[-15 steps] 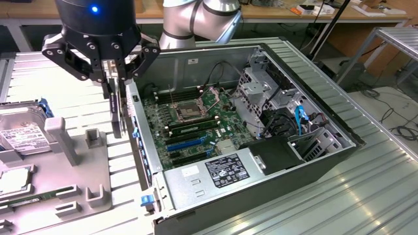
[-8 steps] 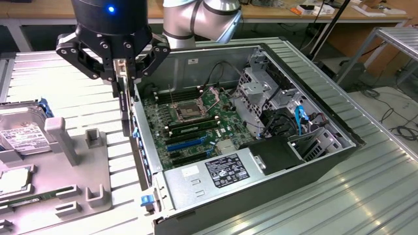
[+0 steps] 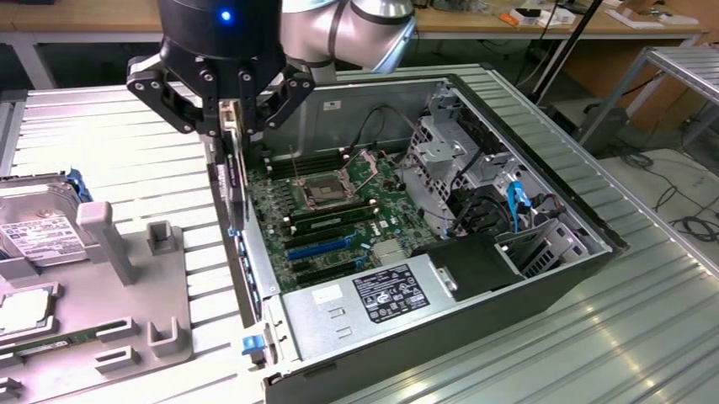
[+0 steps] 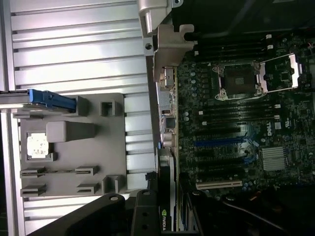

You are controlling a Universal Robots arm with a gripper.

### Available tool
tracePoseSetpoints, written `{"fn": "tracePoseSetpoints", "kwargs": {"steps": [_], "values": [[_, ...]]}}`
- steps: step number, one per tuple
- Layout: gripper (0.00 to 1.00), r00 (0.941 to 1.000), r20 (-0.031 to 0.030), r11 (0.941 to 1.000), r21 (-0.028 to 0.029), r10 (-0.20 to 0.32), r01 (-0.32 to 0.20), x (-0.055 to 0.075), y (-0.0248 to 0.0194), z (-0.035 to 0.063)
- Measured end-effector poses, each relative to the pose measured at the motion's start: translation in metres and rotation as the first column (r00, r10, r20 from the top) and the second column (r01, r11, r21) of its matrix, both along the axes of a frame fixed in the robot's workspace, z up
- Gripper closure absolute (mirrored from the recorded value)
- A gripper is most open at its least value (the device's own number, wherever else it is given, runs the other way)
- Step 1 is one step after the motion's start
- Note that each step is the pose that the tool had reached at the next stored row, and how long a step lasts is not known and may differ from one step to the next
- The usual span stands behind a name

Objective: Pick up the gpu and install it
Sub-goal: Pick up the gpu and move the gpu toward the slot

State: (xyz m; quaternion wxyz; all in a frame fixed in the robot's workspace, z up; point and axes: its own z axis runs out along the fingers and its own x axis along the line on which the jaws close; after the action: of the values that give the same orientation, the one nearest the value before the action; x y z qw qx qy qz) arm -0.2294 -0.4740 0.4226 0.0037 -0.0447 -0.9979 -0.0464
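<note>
**Item 1, end effector** (image 3: 231,118): pinching the gpu (image 3: 234,181) by its upper edge, jaws part-closed on the card.

**Item 2, gpu:** lifted clear of the bench (image 3: 641,337). It hangs upright and edge-on over the wall of the open computer case (image 3: 540,160) on the exterior view's left, just beside the motherboard (image 3: 337,202). It is not seated in any slot.

**Item 3, step in hand:** I judge the pick-up done and the carry to the install point under way.

**Item 4, next move calls for:** the card's lower edge lined up over 1 expansion slot (image 3: 320,246), a square descent, and clearance from the case wall.
</note>
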Motion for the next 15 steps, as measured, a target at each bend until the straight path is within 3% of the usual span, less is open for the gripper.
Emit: {"fn": "tracePoseSetpoints", "kwargs": {"steps": [15], "values": [[0.73,1.0,-0.0064,1.0,0.0001,0.0,0.0,0.029,0.0,0.0]]}}
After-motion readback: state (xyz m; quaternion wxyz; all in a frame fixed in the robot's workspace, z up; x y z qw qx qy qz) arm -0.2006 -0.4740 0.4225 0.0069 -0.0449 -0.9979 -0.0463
